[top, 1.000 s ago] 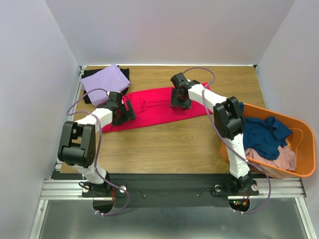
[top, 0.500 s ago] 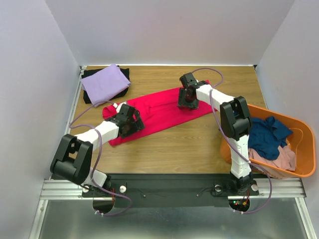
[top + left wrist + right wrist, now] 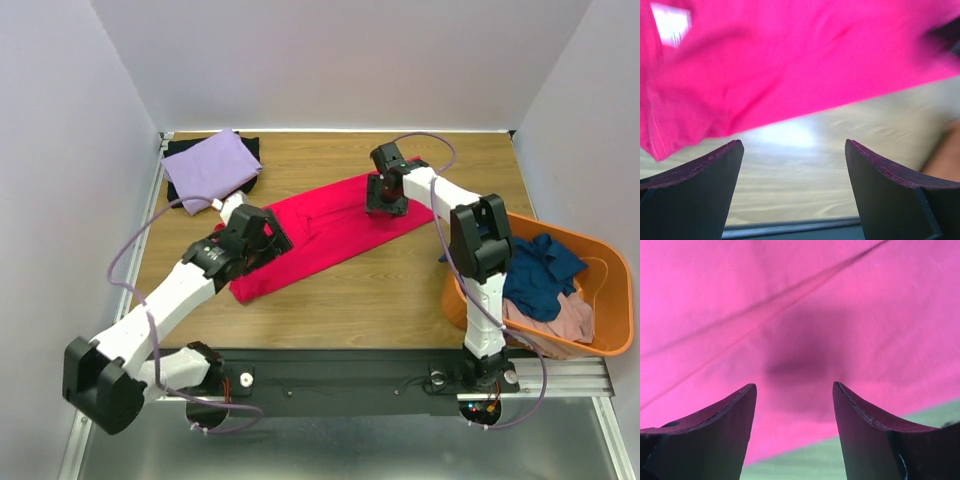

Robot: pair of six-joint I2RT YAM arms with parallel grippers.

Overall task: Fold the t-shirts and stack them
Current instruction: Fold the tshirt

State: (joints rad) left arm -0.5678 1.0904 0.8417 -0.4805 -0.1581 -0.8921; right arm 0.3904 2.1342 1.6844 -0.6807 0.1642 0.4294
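Across the middle of the bench (image 3: 400,290), the crimson-pink t-shirt (image 3: 320,230) is spread out diagonally. At its left end the left end effector (image 3: 250,238) is held released, its fingers parted over bare wood. The right end effector (image 3: 387,197) is likewise released, just above the shirt's far-right part. The lavender t-shirt (image 3: 208,165) is laid on the black t-shirt (image 3: 178,146) in the far-left corner. The navy t-shirt (image 3: 535,270) and the dusty pink t-shirt (image 3: 560,320) are heaped in the orange tub (image 3: 570,232).

wooden table (image 3: 350,290) | crimson t-shirt (image 3: 320,225) centre | black t-shirt (image 3: 182,147) far-left | orange tub (image 3: 622,310) right
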